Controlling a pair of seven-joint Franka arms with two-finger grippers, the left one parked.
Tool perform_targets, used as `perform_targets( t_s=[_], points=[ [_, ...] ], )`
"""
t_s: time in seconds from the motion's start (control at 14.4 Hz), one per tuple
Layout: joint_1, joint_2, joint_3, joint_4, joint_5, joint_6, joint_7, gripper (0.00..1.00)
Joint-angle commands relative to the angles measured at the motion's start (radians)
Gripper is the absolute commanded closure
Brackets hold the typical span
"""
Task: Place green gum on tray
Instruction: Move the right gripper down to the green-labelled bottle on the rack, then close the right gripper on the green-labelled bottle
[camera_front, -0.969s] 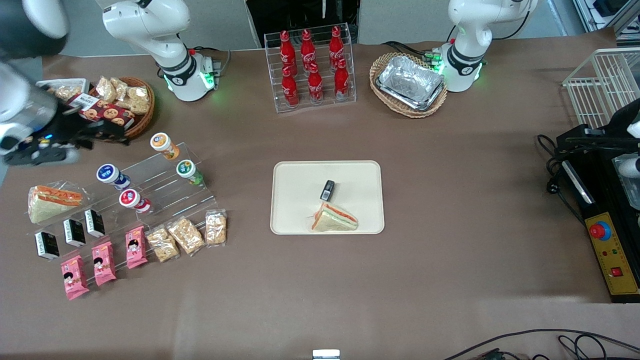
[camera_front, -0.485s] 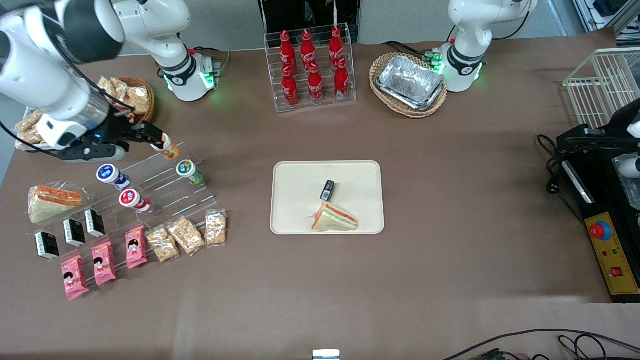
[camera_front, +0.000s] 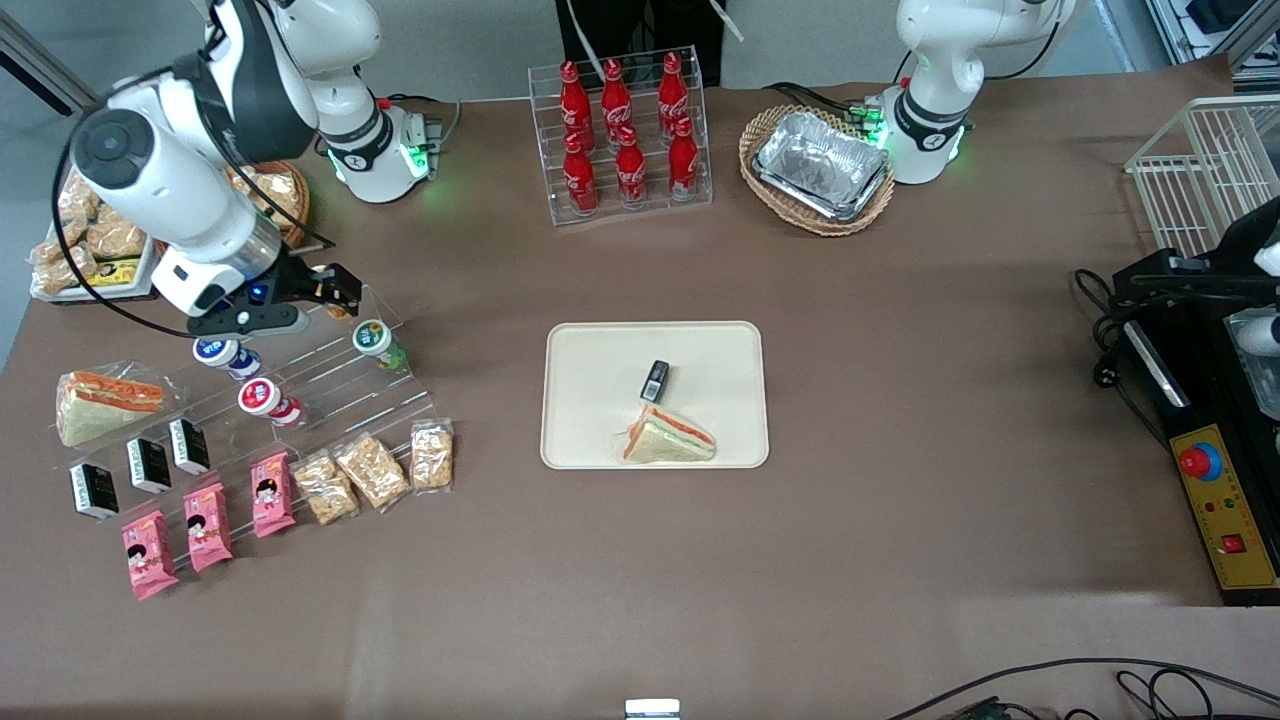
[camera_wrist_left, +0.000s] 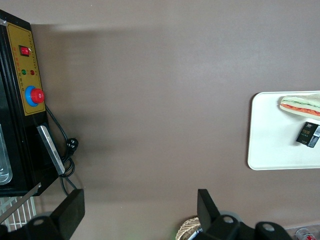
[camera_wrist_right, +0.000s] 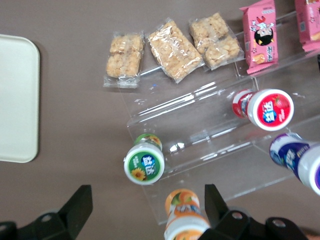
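- Stepped clear rack (camera_front: 330, 375), working arm's end of the counter (camera_front: 900, 520). It carries four gum bottles, one of each colour: blue (camera_front: 222, 353), red (camera_front: 265, 398), orange (camera_wrist_right: 185, 212) and green.
- Blue and red bottles lie off to the working arm's side of the fingers and nearer the front camera than they are. Neither is touched.
- Lower steps, well nearer the front camera than the fingers: three small black boxes (camera_front: 148, 465), three pink packs (camera_front: 205, 525), three cracker packs (camera_front: 375, 470).
- Gripper (camera_front: 335, 288) hovers over the rack's upper step. Fingers (camera_wrist_right: 80, 200) are spread wide and hold nothing.
- The orange bottle sits almost directly under the gap between the fingers, the nearest bottle to them and the wrong one.
- Green gum (camera_front: 377, 341) is one step down, just beside the orange bottle. From the fingers it lies nearer the front camera, a little toward the parked arm's end, and lower.
- Green gum leans on its step with the lid facing up toward the wrist camera (camera_wrist_right: 145, 166), so the body looks foreshortened and the long axis runs roughly up toward the gripper.
- Judgement — the next move is a short shift over the green lid, then a descent. The risk is clipping the orange bottle.
- Tray (camera_front: 600, 350) is well apart from the fingers, toward the parked arm's end. It already holds one sandwich (camera_front: 668, 437) and one black box (camera_front: 655, 380). No gum is on it yet.
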Motion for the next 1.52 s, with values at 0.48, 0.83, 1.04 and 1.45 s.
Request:
perform_targets(
  t_s=[0.48,0.83,1.04,1.45],
  points=[
    [0.027,0.09,0.0,-0.232,-0.022,0.4,-0.054,0.0],
    [0.042,0.1,-0.001,-0.282,-0.022,0.456,-0.054,0.0],
    [0.042,0.104,0.0,-0.282,-0.022,0.454,-0.056,0.03],
    [0.041,0.079,-0.009,-0.27,-0.022,0.41,-0.097,0.84]
  ],
)
